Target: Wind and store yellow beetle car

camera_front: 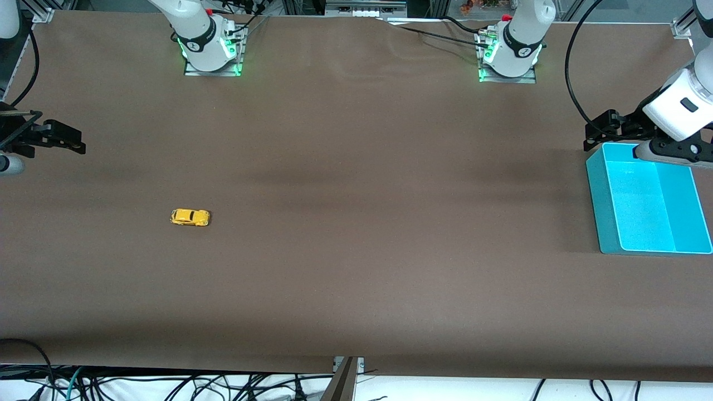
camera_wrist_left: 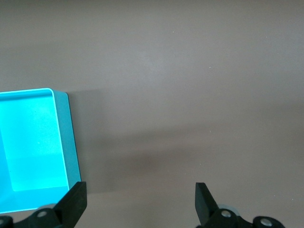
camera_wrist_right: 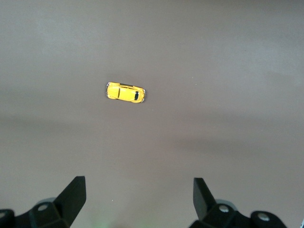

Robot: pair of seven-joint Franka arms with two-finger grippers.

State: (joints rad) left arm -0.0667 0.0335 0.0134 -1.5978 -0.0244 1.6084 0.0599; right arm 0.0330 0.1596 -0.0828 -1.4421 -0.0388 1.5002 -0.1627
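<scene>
While right claw hovers agape, yellow beetle car well apart

A brown table fills the scene, with cables along its near edge.

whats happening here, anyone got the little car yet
Not yet. The yellow beetle car sits untouched on the brown table, toward the right arm's end. The right gripper hangs open at that end, holding nothing. The left gripper is open too, over the top rim of the empty turquoise bin at the left arm's end.
</scene>
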